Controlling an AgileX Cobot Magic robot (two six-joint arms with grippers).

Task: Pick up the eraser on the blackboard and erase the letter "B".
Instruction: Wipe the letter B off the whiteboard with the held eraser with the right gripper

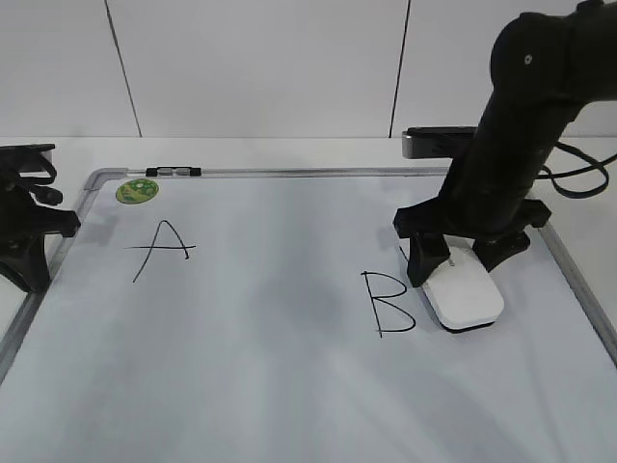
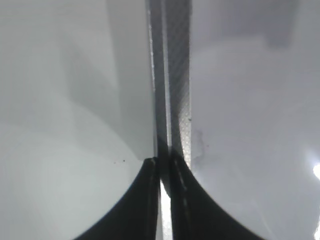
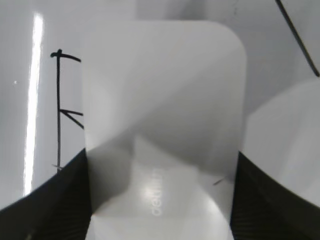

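The white eraser (image 1: 468, 294) lies flat on the blackboard (image 1: 270, 367), just right of the black letter "B" (image 1: 390, 304). My right gripper (image 1: 465, 260) straddles the eraser's far end, one finger pressed against each long side. In the right wrist view the eraser (image 3: 165, 110) fills the space between the right gripper's fingers (image 3: 161, 200), and part of the "B" (image 3: 60, 110) shows to its left. My left gripper (image 1: 29, 231) rests at the board's left edge. In the left wrist view the left gripper (image 2: 162, 167) is shut and empty over the board's metal frame (image 2: 175, 75).
A letter "A" (image 1: 162, 248) and a round green sticker (image 1: 137, 190) are at the board's far left. A small marker-like object (image 1: 174, 172) lies on the top frame. A grey bar-shaped device (image 1: 439, 143) and black cables (image 1: 578, 178) sit behind the right arm.
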